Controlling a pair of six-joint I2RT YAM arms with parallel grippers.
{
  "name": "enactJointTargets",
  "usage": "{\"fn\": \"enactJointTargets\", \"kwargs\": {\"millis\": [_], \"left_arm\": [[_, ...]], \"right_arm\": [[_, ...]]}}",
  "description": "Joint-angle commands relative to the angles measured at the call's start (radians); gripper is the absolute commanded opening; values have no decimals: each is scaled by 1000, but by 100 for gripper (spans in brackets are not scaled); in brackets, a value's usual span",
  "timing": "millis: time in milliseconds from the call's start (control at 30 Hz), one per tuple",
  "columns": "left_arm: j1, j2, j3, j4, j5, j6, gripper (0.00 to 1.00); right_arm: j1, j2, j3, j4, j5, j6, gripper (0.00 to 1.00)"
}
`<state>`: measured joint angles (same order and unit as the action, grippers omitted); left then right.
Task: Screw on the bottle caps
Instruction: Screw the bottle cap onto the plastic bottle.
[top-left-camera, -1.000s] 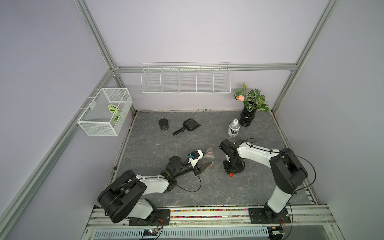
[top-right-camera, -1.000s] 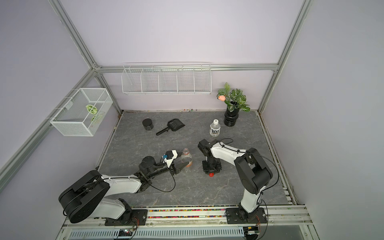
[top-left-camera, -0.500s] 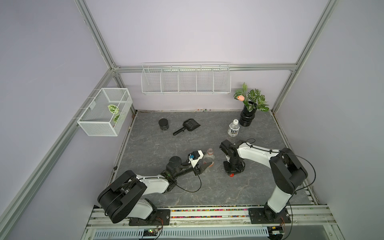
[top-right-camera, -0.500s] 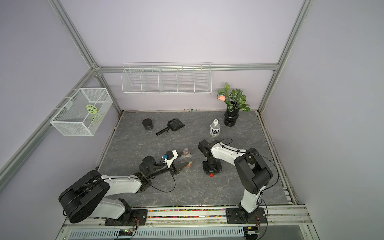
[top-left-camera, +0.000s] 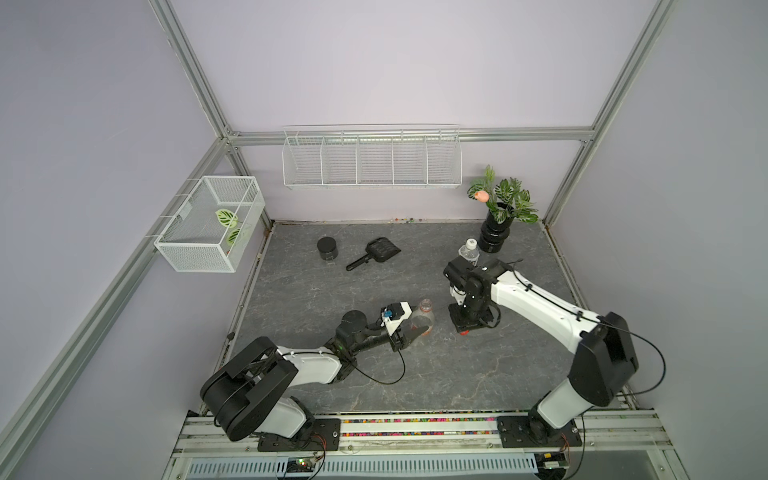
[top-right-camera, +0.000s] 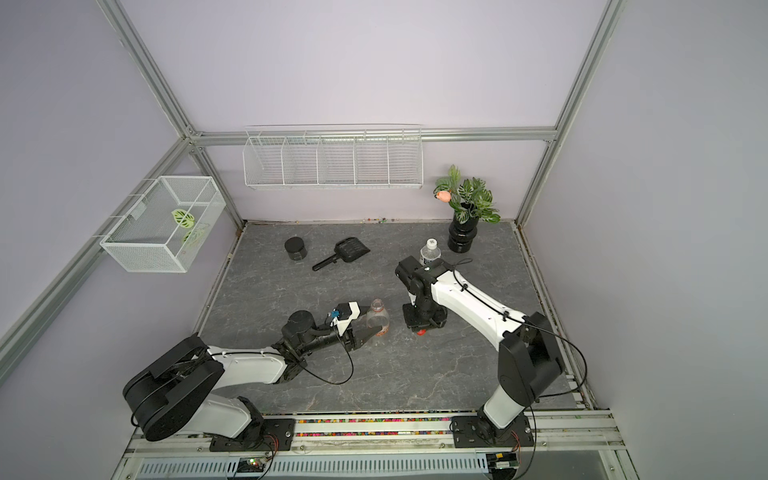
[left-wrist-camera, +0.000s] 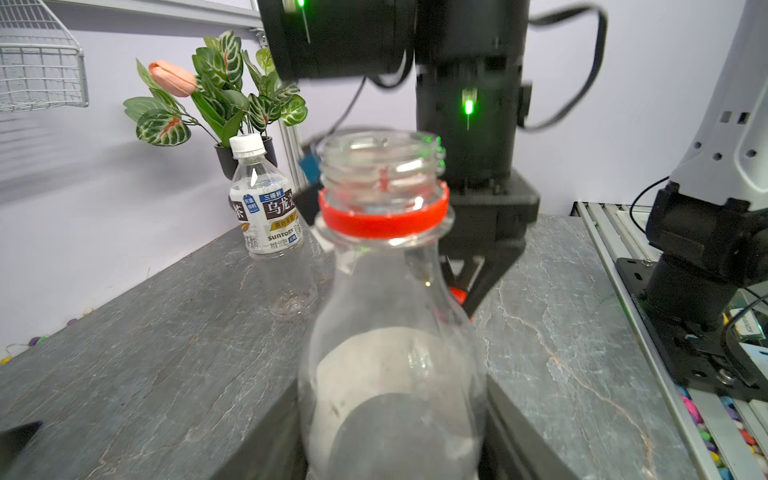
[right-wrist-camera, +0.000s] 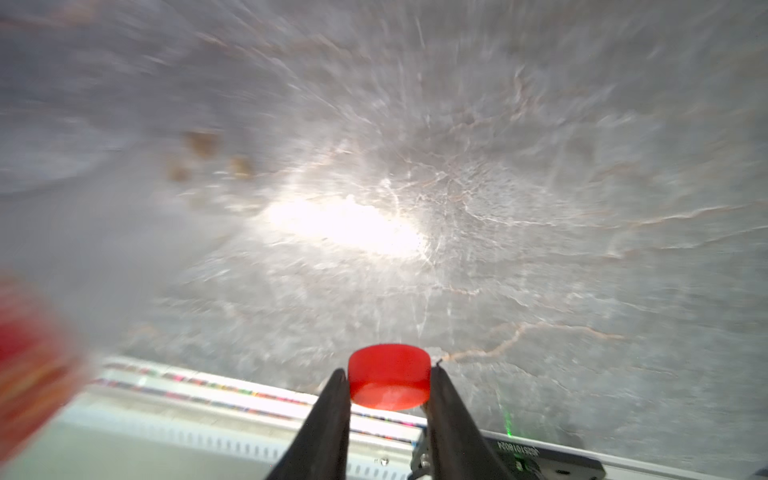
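Left gripper (top-left-camera: 417, 325): jaws partly open and clamped on the tall bottle (left-wrist-camera: 395, 345); one finger against each side of its lower body
Tall bottle: upright, held off the table (top-left-camera: 457, 374) between the left jaws; mouth open, threads bare above a red ring (left-wrist-camera: 382, 220)
Right gripper (right-wrist-camera: 388, 390): pointed down at the table; jaws drawn close and pinching the red cap (right-wrist-camera: 388, 380); a finger (right-wrist-camera: 328, 415) pressed to each side of its wall
Red cap: at the very tips of the right jaws, well clear of the table; from the left jaws it lies straight ahead, past the tall bottle and apart from it
Short bottle (left-wrist-camera: 270, 224): upright, well ahead of the left jaws and off to one side; well apart from the right jaws; partly hidden by the right arm in both top views
White cap (left-wrist-camera: 247, 146): on the short bottle's neck; how tight, cannot tell
Vase (top-left-camera: 492, 239): just beside the short bottle; far from both pairs of jaws
Jar (top-left-camera: 327, 248) and scoop (top-left-camera: 376, 252): near each other at the far side of the table; well apart from both pairs of jaws
Right wrist view: table blurred; jaws and red cap sharp
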<state>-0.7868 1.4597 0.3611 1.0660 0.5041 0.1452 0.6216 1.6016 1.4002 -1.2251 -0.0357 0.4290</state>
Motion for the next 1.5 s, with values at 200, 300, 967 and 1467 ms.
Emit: {"fn": "enactJointTargets", "kwargs": {"millis": [200,300,967,1467], "left_arm": [[-33,122,68,42,94,50,59],[-41,151,81,47,108,52,59],[-83,243,142,21,145,52,59],[-85,235,139,16,134,46,58]], "right_arm": [[12,-72,262,-295,-106,-83,34],[26,-71,322,-306,-122,-67,32],[134,78,597,-404,-18,-45,34],[157,116,602,-422,22,-56,34]]}}
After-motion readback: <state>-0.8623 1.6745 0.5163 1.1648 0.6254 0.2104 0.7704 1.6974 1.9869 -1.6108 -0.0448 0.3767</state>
